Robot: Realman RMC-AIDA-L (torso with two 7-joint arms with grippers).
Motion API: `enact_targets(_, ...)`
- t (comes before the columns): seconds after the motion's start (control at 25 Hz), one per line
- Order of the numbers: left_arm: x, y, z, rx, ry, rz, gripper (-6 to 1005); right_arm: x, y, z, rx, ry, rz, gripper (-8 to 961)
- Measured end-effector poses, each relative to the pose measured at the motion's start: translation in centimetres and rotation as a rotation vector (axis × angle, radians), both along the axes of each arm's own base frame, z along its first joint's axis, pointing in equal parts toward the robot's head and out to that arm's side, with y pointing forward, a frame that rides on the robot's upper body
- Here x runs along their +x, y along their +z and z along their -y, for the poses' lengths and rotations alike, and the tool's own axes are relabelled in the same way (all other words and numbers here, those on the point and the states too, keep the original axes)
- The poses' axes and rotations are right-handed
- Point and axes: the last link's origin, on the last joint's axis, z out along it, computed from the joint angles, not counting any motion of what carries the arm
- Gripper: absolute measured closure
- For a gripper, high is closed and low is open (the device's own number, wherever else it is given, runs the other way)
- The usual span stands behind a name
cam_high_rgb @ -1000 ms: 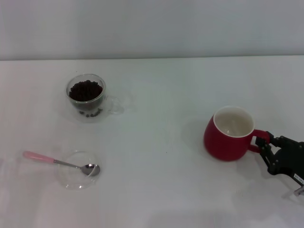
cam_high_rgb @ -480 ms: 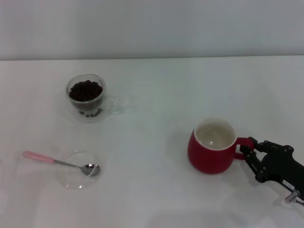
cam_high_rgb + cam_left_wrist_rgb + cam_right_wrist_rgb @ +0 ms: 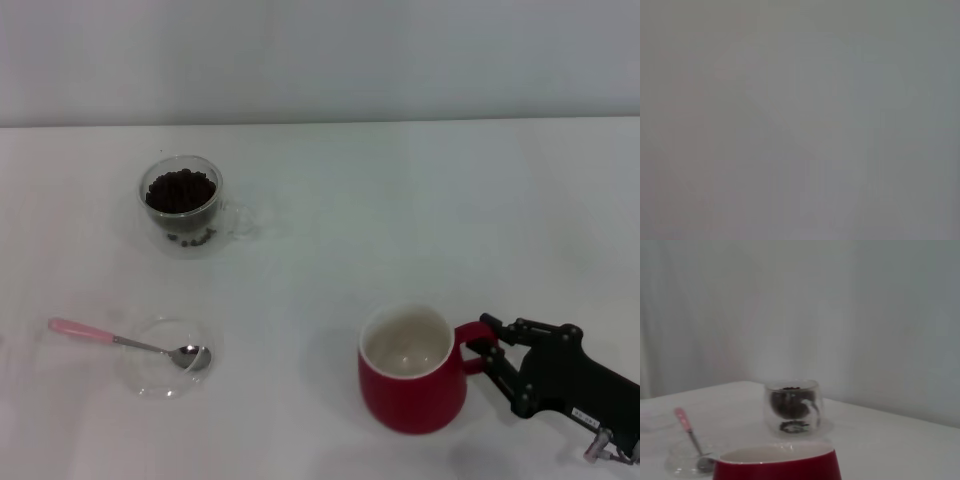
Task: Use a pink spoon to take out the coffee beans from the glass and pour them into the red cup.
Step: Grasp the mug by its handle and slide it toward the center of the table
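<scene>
I've dragged the red cup (image 3: 412,369) toward the table's near edge, my right gripper (image 3: 487,357) pinching its handle. Staging it; next, the spoon (image 3: 128,343).

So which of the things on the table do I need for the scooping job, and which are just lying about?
Needed:
- pink spoon
- coffee beans
- glass holding them
- red cup, right gripper shut on its handle

Lying about:
- shallow clear dish under the spoon's bowl
- white table

The left gripper is not in view.

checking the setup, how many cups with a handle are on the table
2: the glass with coffee beans stands far left; the red cup stands near right, its handle in the right gripper.
</scene>
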Motion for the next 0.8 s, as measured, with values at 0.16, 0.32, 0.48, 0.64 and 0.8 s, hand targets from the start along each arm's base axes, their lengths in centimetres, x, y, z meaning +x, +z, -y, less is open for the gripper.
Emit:
enact_targets(0.16,0.03,-0.08,0.05,-0.001,0.0,0.002,124,-0.29,-0.2,0.17,-0.02,0.023,-0.002,766)
enact_targets(0.32,0.01,-0.11,0.2,-0.001,0.001,0.002,123,-0.32,-0.27,0.23,-0.025,0.029,0.002,769)
enact_targets(0.48,-0.11,-0.07,0.52,0.001,0.005,0.001,123,-0.28,-0.32,0.26,-0.027,0.039,0.017,771)
enact_targets(0.64,-0.14,-0.06,0.6,0.002,0.007,0.001,123,-0.18,-0.33,0.35,-0.027,0.057,0.043,772)
enact_targets(0.8,-0.34,-0.04,0.95,0.004,0.017,0.002,123,-0.02,-0.18,0.37,-0.023,0.065,0.057,772)
